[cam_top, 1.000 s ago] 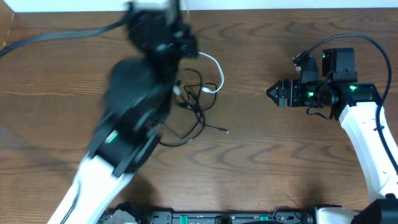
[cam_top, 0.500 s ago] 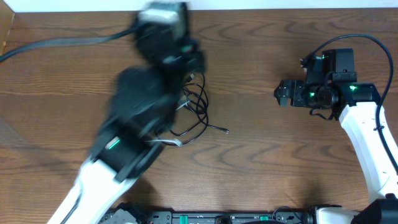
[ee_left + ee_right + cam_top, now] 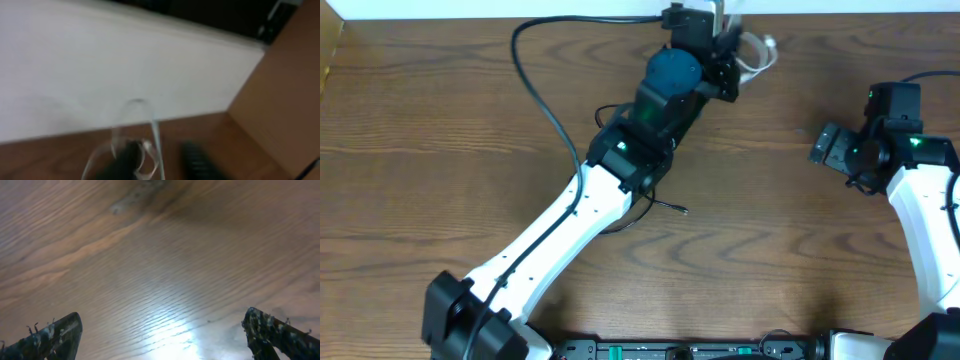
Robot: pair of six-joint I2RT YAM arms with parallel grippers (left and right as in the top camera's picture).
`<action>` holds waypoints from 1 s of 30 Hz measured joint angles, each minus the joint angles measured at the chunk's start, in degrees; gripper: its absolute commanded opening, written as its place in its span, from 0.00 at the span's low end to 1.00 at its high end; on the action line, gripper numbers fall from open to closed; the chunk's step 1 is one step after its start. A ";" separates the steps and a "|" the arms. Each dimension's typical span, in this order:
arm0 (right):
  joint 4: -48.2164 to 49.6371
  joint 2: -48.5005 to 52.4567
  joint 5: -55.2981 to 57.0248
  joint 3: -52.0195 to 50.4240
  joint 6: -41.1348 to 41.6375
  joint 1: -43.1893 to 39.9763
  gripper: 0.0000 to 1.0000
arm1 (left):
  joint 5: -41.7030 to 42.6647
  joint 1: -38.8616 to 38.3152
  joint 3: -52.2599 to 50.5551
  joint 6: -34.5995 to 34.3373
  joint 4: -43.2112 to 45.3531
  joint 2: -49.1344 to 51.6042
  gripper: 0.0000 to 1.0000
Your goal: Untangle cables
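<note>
My left gripper (image 3: 735,50) is stretched out to the table's back edge, and the white cable (image 3: 758,55) lies in loose loops just right of it. In the blurred left wrist view the left gripper (image 3: 160,152) has its two dark fingers apart. The white cable (image 3: 150,125) curls around the left finger (image 3: 127,157), and one strand runs through the gap. The black cables (image 3: 665,206) stay mid-table, mostly hidden under the left arm. My right gripper (image 3: 823,148) hovers open at the right. Only bare wood lies between its fingers (image 3: 55,332).
The left arm's thick black cable (image 3: 535,80) arcs over the table's back left. A white wall (image 3: 100,60) runs behind the table, and a brown board (image 3: 285,100) stands to its right. A box corner (image 3: 328,45) shows at the far left.
My left arm swung from over the cable pile to the back edge, carrying the white cable away from the black ones, and its jaws parted. The right gripper drew back rightward.
</note>
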 measured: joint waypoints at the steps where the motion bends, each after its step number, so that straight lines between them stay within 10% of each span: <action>1: 0.02 0.00 0.07 -0.15 0.15 0.00 0.99 | 0.50 -0.09 0.00 -0.20 -1.53 0.50 0.78; 16: 2.97 0.02 -8.11 -0.85 -5.31 1.79 0.99 | 1.07 1.70 -0.09 2.27 -30.38 2.40 0.87; 30: 6.78 0.39 -16.17 -1.01 -13.53 12.48 0.93 | 0.02 20.92 -0.09 -3.63 -50.49 2.40 0.88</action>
